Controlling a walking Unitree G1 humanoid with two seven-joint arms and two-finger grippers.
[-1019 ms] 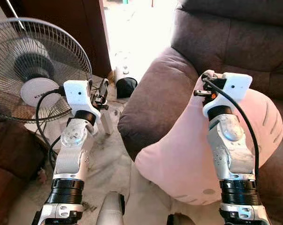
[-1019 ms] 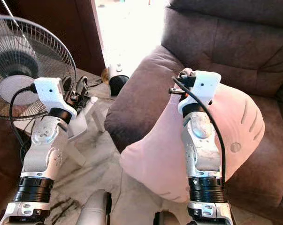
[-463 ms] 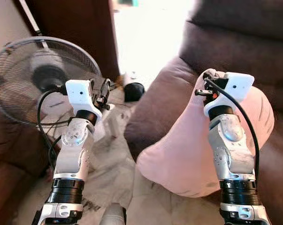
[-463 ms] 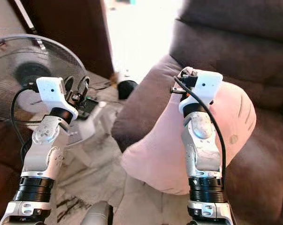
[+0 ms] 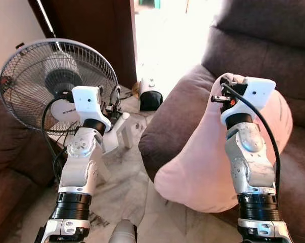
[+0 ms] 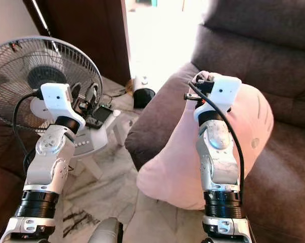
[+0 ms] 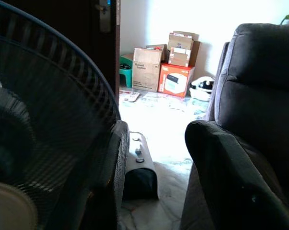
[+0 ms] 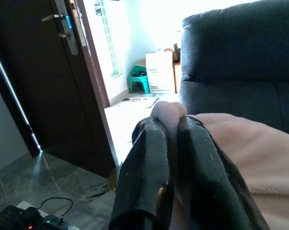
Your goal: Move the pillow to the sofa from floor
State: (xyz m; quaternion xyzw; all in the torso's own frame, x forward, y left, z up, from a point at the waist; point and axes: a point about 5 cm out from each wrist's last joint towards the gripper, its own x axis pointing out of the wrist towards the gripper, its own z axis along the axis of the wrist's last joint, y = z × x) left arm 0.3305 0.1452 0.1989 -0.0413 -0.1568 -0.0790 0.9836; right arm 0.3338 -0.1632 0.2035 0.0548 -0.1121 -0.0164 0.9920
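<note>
I had the right gripper (image 8: 169,158) clamped on a top corner of the big soft pink pillow (image 5: 203,162). The pillow hung against the front of the dark brown fabric sofa (image 5: 187,109), bottom edge just above the marble floor (image 5: 127,182). Left gripper (image 5: 112,104) was raised near the grey standing fan (image 5: 51,81); I couldn't tell its finger state.

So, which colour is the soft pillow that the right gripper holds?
Pale pink soft pillow, with small grey marks; right eye view shows it best.
</note>
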